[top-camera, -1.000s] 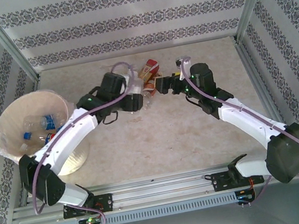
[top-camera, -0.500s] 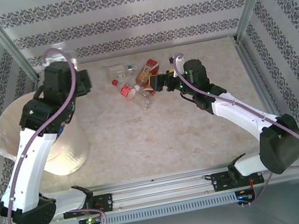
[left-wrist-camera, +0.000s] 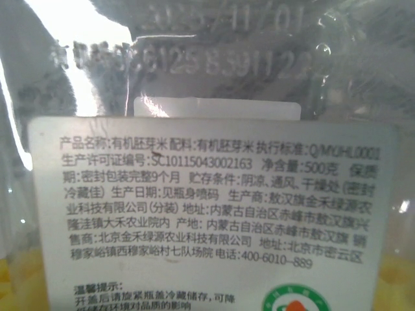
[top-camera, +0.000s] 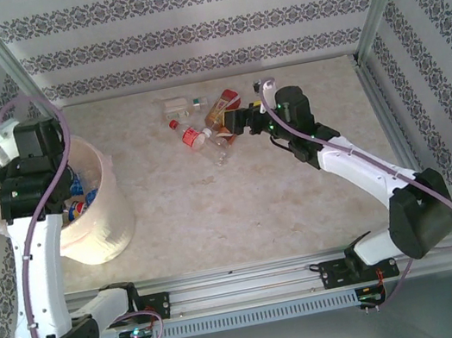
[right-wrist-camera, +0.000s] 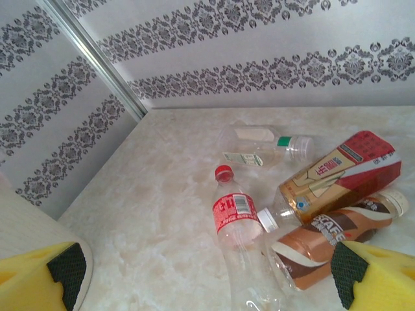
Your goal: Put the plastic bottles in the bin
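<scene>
Right wrist view: we record the right gripper [right-wrist-camera: 207, 275] with its two yellow fingers [right-wrist-camera: 29, 282] standing wide apart at the lower corners of the frame, dark pads facing inward and nothing gripped. Just beyond them, four plastic bottles lie on their sides on the table [right-wrist-camera: 142, 214]. Nearest is a red-capped bottle [right-wrist-camera: 232, 217] with a red label, its body running toward the gap between the fingers. A brown coffee bottle [right-wrist-camera: 331, 236] lies just beside it to the right, close to the right-hand pad. A red-and-tan labelled bottle [right-wrist-camera: 340, 172] touches the coffee bottle on its far side. A clear pale-labelled bottle [right-wrist-camera: 266, 144] lies a little apart, nearer the back wall. From above, this gripper is raised at the right edge of that cluster, at the far middle of the table. Left wrist view: the fingers of the left gripper [top-camera: 4, 142] are hidden behind a clear bottle with a white printed label [left-wrist-camera: 207, 194] pressed up to the lens. A yellow tint shows at both lower corners, either side of the bottle, and we judge the fingers closed on it. From above, the left gripper is raised over the far-left rim of the bin [top-camera: 110, 229], its arm standing tall from the base. The bin sits at the left side of the table, well apart from the cluster. Several bottles in the bin [top-camera: 80, 193] show touches of blue and red.
</scene>
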`<state>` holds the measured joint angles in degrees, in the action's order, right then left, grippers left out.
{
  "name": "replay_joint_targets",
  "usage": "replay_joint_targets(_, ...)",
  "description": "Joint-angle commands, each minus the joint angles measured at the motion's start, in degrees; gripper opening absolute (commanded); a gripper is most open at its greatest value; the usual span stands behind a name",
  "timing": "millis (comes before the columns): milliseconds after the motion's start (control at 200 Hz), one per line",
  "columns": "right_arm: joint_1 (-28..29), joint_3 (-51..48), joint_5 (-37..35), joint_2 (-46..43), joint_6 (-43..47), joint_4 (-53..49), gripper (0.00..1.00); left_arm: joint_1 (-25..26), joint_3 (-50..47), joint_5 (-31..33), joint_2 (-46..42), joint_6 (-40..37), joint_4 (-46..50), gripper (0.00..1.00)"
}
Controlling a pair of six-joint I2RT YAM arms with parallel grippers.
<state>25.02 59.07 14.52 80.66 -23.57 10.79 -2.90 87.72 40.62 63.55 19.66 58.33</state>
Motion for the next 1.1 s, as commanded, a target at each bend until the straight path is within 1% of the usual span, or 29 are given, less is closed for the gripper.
replay_joint_targets(0, 0.12, 2.92, 1.63, 0.86, 1.44, 0.26, 0.98, -4.74, -3.88, -2.54, -2.23, 3.08, 1.82, 0.55)
replay_joint_targets(50, 0.12, 3.57, 1.87, 1.15, 1.44, 0.31, 0.98, -6.76, -5.47, -2.88, -2.65, 4.96, 3.18, 0.58)
replay_joint_targets(120, 0.12, 4.28, 2.33, 1.70, 1.40, 0.20, 0.98, -9.19, -6.82, -1.22, -2.94, 8.16, 6.27, 0.63)
replay_joint_targets(200, 0.10, 4.63, 2.53, 2.09, 1.42, 0.03, 0.98, -11.15, -8.33, -0.27, -3.54, 10.16, 7.96, 0.72)
replay_joint_targets(265, 0.07, 4.74, 2.61, 2.42, 1.38, 0.05, 0.98, -11.60, -8.45, -0.40, -3.72, 11.55, 8.80, 0.82)
replay_joint_targets(310, 0.11, 4.82, 2.61, 2.50, 1.35, 0.06, 0.98, -11.61, -8.24, -1.73, -3.56, 11.80, 8.83, 0.88)
replay_joint_targets(395, 0.12, 4.83, 2.61, 2.53, 1.19, 0.02, 0.98, -11.61, -6.87, -4.87, -2.94, 11.90, 9.04, 0.93)
replay_joint_targets(515, 0.12, 4.57, 2.40, 2.30, 0.99, 0.01, 0.98, -11.61, -5.42, -7.00, -2.92, 11.90, 9.21, 1.00)
replay_joint_targets(620, 0.12, 4.47, 2.10, 2.17, 0.91, 0.00, 0.98, -11.61, -4.85, -8.46, -3.69, 11.99, 9.22, 1.00)
replay_joint_targets(804, 0.12, 4.99, 2.24, 2.60, 0.39, 0.02, 0.98, -11.61, -4.19, -12.83, -4.49, 11.45, 8.47, 1.00)
replay_joint_targets(959, 0.21, 4.78, 2.04, 2.77, 0.22, -0.06, 0.98, -11.61, -4.06, -17.85, -4.32, 11.02, 6.71, 1.00)
replay_joint_targets(1034, 0.26, 4.78, 1.98, 3.05, 0.11, 0.02, 0.98, -11.61, -4.25, -22.75, -4.43, 10.71, 5.17, 1.00)
replay_joint_targets(1094, 0.12, 4.92, 2.12, 3.37, -0.30, 0.24, 0.98, -11.52, -4.07, -28.75, -4.43, 10.41, 3.49, 1.00)
